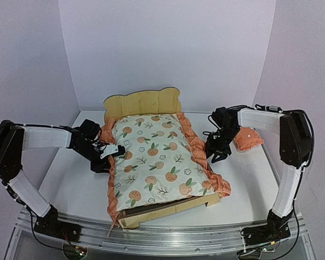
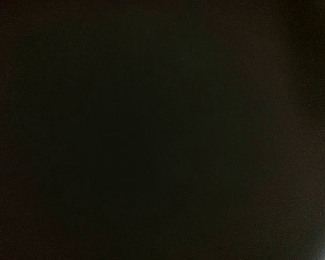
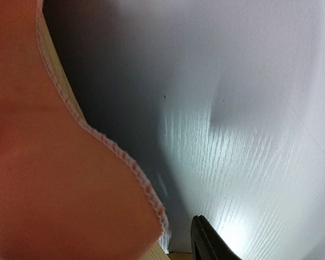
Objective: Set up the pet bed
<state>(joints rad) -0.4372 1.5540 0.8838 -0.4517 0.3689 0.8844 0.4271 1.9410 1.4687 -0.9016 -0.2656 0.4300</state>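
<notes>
Two of three pieces look placed: the light plywood pet bed [image 1: 142, 101], mid-frame, carries the orange-print ruffled mattress pad [image 1: 158, 157]; the small orange pillow [image 1: 248, 138] waits at right. At the pad's edges, the left fingers [image 1: 117, 152] are grasping or released, I cannot tell which; the right fingers [image 1: 214, 157] are part open, not grasping.

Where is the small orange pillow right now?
Top view: the small orange pillow lies on the table at the right, just right of the right gripper, outside the pet bed.

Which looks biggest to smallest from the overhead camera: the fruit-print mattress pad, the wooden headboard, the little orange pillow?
1. fruit-print mattress pad, by far the largest.
2. wooden headboard, judged by its showing part.
3. little orange pillow, partly hidden.
</notes>
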